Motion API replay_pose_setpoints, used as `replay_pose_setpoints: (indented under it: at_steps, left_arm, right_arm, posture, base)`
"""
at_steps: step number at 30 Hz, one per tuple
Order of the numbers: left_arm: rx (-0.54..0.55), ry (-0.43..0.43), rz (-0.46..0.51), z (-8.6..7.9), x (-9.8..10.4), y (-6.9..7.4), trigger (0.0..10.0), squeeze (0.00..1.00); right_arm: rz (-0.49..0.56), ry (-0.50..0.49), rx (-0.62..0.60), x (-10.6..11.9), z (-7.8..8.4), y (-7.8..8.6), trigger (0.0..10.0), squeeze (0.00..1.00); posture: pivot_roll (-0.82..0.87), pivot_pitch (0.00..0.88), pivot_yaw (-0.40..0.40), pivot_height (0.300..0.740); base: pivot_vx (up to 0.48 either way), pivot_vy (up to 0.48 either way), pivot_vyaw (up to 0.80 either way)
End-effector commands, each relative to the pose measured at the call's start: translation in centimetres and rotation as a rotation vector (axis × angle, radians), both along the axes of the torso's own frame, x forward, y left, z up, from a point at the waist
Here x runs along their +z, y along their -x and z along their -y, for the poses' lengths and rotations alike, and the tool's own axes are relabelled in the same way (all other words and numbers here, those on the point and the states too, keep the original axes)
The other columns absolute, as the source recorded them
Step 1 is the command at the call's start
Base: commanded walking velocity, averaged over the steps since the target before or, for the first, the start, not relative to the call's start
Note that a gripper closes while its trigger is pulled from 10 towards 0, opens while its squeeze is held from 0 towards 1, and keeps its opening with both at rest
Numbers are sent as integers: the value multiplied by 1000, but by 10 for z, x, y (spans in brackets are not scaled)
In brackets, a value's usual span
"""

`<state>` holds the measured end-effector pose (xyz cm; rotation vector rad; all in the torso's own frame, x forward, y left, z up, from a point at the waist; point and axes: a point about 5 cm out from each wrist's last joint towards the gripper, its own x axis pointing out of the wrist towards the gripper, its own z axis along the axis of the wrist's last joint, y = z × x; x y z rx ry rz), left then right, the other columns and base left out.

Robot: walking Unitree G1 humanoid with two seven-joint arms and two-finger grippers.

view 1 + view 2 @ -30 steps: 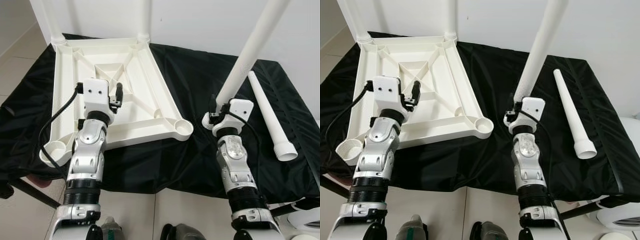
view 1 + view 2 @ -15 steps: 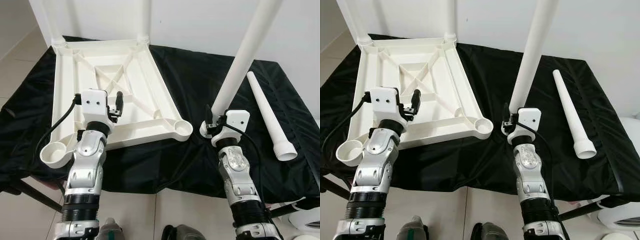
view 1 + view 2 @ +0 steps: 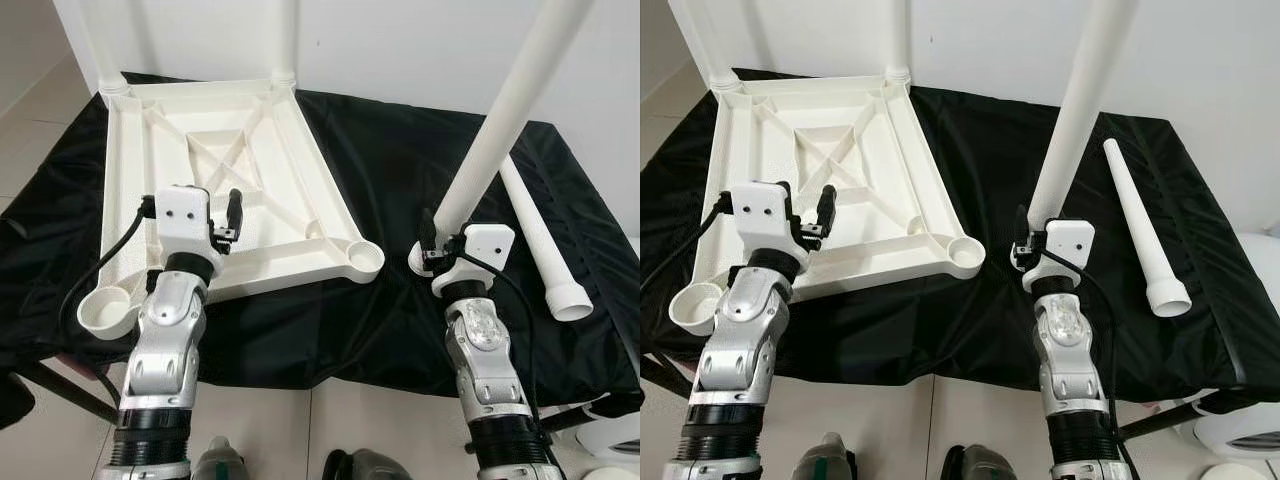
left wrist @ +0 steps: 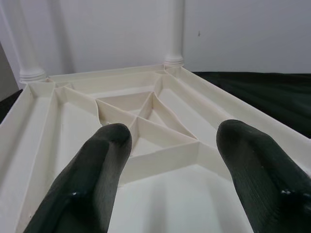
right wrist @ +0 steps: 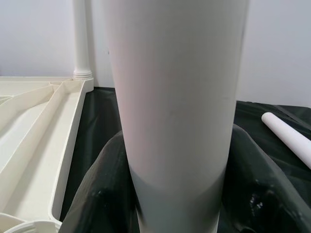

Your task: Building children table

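The upturned tabletop [image 3: 200,170] lies on the left half of the desk [image 3: 400,160], two legs [image 3: 285,40] standing in its far corners. The left claw [image 3: 215,205] hovers over its near part. The right claw [image 3: 430,245] holds a leg [image 3: 500,130] upright, right of the tabletop's near-right socket [image 3: 362,260]. Another leg [image 3: 545,250] lies at far right.

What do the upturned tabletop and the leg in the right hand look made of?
Tabletop: likely moulded plastic, off-white and matte, judging by its thin ribs and corner sockets. Leg in the right hand: seemingly the same plastic, a smooth, faintly glossy tapered tube.
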<state>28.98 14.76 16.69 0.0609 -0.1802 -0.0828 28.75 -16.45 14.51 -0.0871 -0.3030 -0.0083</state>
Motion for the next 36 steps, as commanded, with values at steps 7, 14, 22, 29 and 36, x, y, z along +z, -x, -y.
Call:
replay_pose_setpoints:
  at_steps: [7,14,22,29,36]
  left_arm:
    - [-37,-55,-41,4,-20,3,10000,0]
    - [-37,-57,-111,7,-42,7,10000,0]
    - [-23,-55,-136,7,-49,6,10000,0]
    - [-18,-51,-130,6,-49,5,10000,0]
    - [-17,-60,-92,5,-41,-1,10000,0]
  right_arm:
    - [5,-3,-19,3,3,-1,10000,0]
    - [16,-10,-30,8,5,-4,10000,0]
    - [29,-7,-38,13,8,-7,10000,0]
    - [34,-7,-44,15,11,-9,10000,0]
    - [-5,-42,-39,3,6,-8,10000,0]
  posture:
    - [45,23,-58,740]
    - [43,22,-57,740]
    - [43,21,-60,740]
    - [44,20,-61,740]
    - [54,19,-65,740]
  base:
    - [0,0,0]
    - [0,0,0]
    - [0,0,0]
    - [0,0,0]
    - [0,0,0]
